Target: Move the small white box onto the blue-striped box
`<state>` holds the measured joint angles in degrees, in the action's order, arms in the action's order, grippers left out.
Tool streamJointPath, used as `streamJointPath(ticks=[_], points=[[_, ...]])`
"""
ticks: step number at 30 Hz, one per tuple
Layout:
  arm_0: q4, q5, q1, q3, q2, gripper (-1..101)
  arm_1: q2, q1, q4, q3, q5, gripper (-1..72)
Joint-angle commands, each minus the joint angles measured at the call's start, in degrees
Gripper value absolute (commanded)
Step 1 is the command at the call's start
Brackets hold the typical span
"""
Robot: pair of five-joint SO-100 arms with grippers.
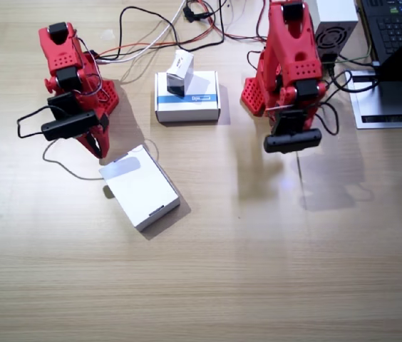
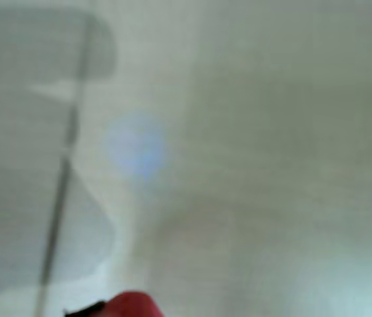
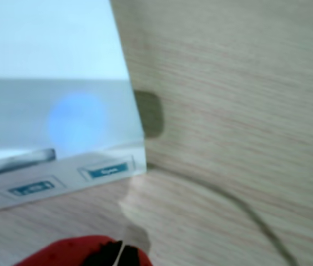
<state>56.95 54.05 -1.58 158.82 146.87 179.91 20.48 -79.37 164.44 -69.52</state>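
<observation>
Worktop [image 1: 258, 271]: pale wood grain, fills the fixed view.

Laptop [image 1: 400, 28]: dark, upper right corner, partly cut off; a grey vented unit [image 1: 333, 32] just beside it.

Left arm [image 1: 290, 64]: red, upper right of centre. Left claw [image 1: 291, 140] hangs over bare worktop, nothing in it; how far apart its jaws stand cannot be told. In a wrist view only blurred wood and a red tip show [image 2: 130, 305].

Right arm [image 1: 69, 71]: red, upper left. Right claw [image 1: 94, 142] points down beside the plain box, nothing in it; opening cannot be told.

Plain white box [image 1: 140, 187]: flat, left of centre, set askew, well apart from the task's things. In a wrist view [image 3: 51, 83] it fills the upper left.

Blue-striped box [image 1: 187, 97]: upper centre, between the arms, long axis left to right.

Small white box [image 1: 179, 73]: resting on the blue-striped box's upper left part, tilted, long axis near vertical in frame, dark end toward the bottom.

Cables [image 1: 158, 32]: tangled along the top edge.
</observation>
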Motion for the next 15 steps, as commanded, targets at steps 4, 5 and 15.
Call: streamJointPath(ticks=[4,5,15], points=[[13.01,6.15,-1.41,12.22,40.69,0,1.49,0.62,-2.72,-0.97,2.02,0.1],[12.83,7.29,-1.41,12.74,40.69,0,1.49,0.79,-2.72,-0.97,2.72,0.1],[12.30,15.38,-3.60,15.29,40.52,0,1.58,-4.39,-0.18,-0.97,-6.15,3.6]])
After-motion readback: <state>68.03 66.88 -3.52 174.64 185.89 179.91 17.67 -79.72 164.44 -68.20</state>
